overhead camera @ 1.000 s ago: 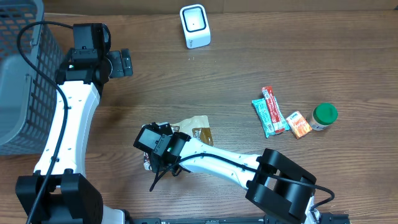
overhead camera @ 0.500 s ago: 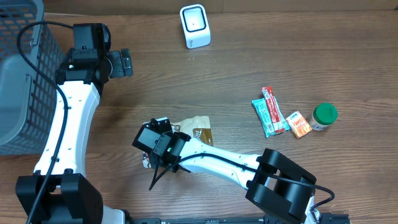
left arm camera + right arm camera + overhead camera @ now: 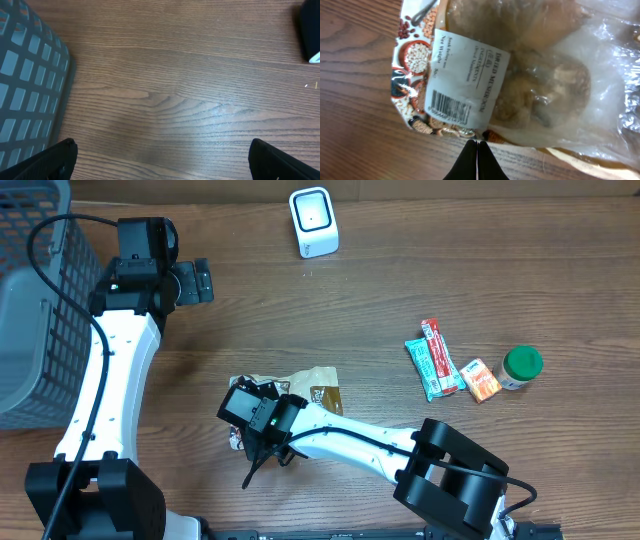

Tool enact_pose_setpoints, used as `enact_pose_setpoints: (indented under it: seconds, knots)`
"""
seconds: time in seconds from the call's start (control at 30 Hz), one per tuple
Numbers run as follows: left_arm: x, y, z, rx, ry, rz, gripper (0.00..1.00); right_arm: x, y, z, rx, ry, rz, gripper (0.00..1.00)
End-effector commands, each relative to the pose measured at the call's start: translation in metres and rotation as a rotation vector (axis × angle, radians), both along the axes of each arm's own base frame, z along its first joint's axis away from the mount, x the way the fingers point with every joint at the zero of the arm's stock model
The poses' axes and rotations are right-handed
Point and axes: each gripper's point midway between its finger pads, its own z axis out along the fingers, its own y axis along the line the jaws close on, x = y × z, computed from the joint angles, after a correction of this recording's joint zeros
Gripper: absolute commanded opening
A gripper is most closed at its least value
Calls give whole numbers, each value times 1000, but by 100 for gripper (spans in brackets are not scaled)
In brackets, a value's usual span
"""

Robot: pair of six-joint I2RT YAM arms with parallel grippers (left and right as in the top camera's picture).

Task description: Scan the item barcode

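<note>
A gray basket [image 3: 25, 310] sits at the far left of the wooden table [image 3: 400, 290], with the left gripper [image 3: 195, 281] spread wide beside it. The mushroom bag [image 3: 530, 75] lies front-centre, barcode label [image 3: 449, 107] up. The right gripper [image 3: 476, 149], pressed closed, meets the bag's edge. A white scanner [image 3: 313, 222] stands at the back.

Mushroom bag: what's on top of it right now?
A white label with barcode faces up; the shut right gripper meets the bag edge. Anything beneath is hidden.
</note>
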Motion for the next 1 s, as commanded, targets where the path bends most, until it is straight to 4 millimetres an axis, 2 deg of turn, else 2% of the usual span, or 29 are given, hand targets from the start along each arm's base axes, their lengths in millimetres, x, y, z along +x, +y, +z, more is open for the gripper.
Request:
enact_pose_setpoints:
  seconds: [0.0,0.1,0.23,0.37,0.47,0.53,0.57,0.73,0.83,0.97]
  knots:
    - [0,3,2,5,-6,13,100,5,-9,-8,-21,-30,-19,4]
    - [0,3,2,5,-6,13,100,15,-14,-10,-36,-69,-40,4]
    - [0,3,2,5,-6,13,100,39,-21,-6,-47,-140,-89,4]
    - [0,3,2,5,-5,13,100,51,-16,8,14,-102,-101,4]
    - [0,3,2,5,-6,13,100,64,-7,36,102,-90,-83,15]
    - [0,3,2,5,-6,14,100,73,-8,57,148,-85,-91,43]
    - [0,3,2,5,-6,13,100,77,-12,62,151,-87,-102,51]
    - [0,3,2,5,-6,13,100,86,-48,78,107,-64,-167,56]
    - [0,3,2,5,-6,13,100,90,-68,74,63,-35,-205,60]
    - [0,3,2,5,-5,13,100,100,-96,67,-17,-38,-262,70]
